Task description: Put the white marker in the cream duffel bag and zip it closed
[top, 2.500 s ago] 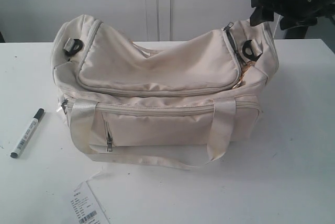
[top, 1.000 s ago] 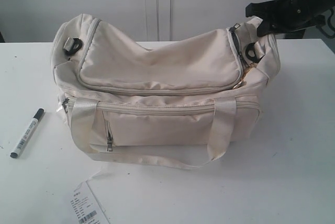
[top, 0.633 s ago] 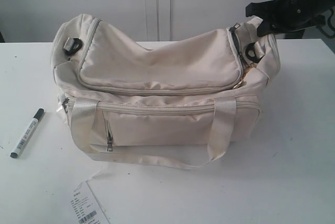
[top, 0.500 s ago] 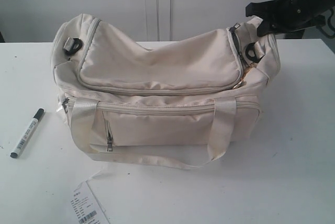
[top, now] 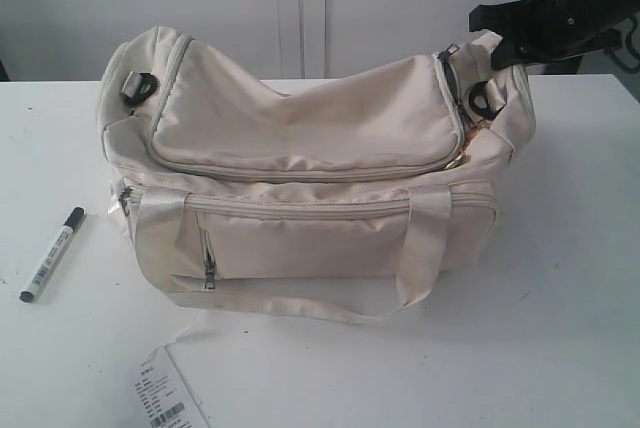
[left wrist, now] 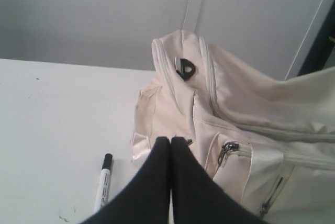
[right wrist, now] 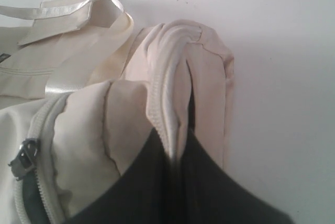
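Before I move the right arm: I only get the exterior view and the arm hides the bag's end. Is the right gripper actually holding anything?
Observer: Yes. The right wrist view shows the right gripper shut on a fold of the cream duffel bag, along the seam at its end.
Operator: And the left gripper?
Observer: Shut and empty, the left gripper hangs by the bag's other end.
Operator: Near the marker?
Observer: The white marker lies on the table just off to its side, untouched.
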`<state>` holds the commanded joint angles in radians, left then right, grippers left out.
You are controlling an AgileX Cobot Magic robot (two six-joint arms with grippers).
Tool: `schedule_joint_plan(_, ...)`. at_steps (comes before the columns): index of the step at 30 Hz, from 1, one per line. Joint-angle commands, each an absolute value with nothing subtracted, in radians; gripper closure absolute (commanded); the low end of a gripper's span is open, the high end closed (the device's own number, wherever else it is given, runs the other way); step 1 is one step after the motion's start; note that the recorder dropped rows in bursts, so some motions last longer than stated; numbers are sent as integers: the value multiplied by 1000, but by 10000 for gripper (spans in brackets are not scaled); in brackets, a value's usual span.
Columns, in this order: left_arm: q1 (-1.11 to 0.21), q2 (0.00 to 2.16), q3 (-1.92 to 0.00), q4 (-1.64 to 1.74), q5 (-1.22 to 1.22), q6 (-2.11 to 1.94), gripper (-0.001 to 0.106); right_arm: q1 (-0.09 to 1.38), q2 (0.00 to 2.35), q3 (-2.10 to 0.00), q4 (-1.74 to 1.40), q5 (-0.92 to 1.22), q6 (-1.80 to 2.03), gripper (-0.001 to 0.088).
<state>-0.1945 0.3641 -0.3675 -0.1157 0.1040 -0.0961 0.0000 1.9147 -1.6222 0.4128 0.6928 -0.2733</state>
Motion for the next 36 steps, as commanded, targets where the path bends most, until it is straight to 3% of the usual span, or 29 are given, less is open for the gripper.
schedule_joint_plan(13,-194,706,-657,-197,436,205,1053,0,1915,-1622,413,687,-273,868)
schedule_joint_plan(22,-194,875,-782,-853,596,812,1053,0,1915,-1622,413,687,-273,868)
schedule_joint_plan(27,-199,950,-834,-989,646,924,1053,0,1915,-1622,413,687,-273,868)
schedule_joint_plan(36,-417,1073,-898,-978,571,942,1053,0,1915,-1622,413,687,-273,868)
